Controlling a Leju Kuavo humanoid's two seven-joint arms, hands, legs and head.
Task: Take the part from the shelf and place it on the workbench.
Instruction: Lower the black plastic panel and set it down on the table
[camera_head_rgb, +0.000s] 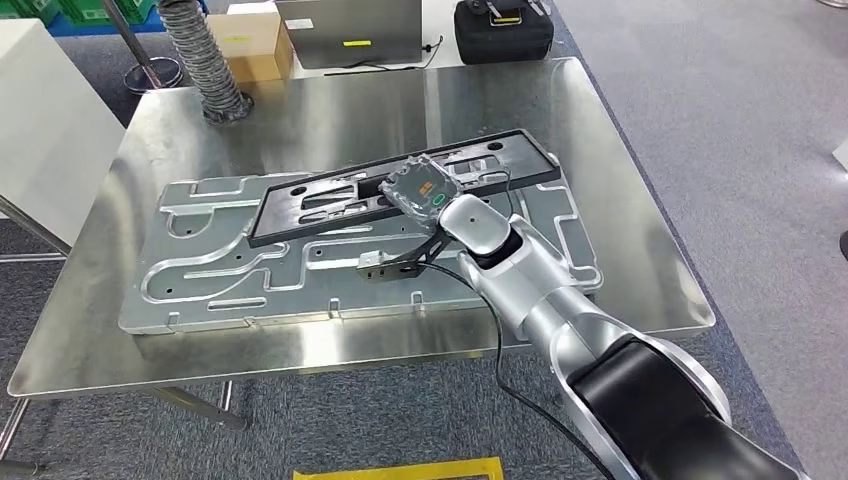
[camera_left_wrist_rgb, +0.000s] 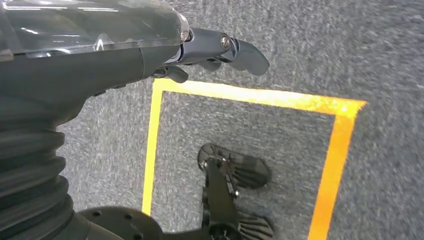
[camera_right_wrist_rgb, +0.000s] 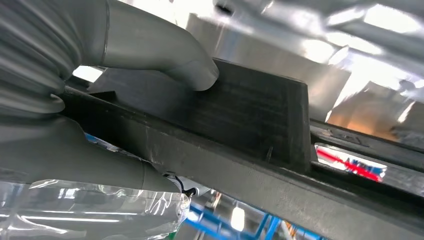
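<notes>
The part is a long black frame (camera_head_rgb: 330, 205) with cut-outs, held slantwise above a grooved aluminium plate (camera_head_rgb: 220, 270) on the steel workbench (camera_head_rgb: 300, 110). My right hand (camera_head_rgb: 420, 190) is at the frame's middle, its clear-covered back turned up. In the right wrist view the thumb (camera_right_wrist_rgb: 165, 55) presses on one face of the black frame (camera_right_wrist_rgb: 250, 115) and the fingers lie against its other side, so the hand grips it. My left hand (camera_left_wrist_rgb: 215, 47) hangs over the grey carpet with its fingers apart, holding nothing.
At the bench's far edge stand a grey ribbed hose (camera_head_rgb: 205, 55), a cardboard box (camera_head_rgb: 245, 45), a laptop (camera_head_rgb: 350, 30) and a black case (camera_head_rgb: 503, 30). A white cabinet (camera_head_rgb: 45, 130) is at the left. Yellow tape (camera_left_wrist_rgb: 250, 95) marks the floor.
</notes>
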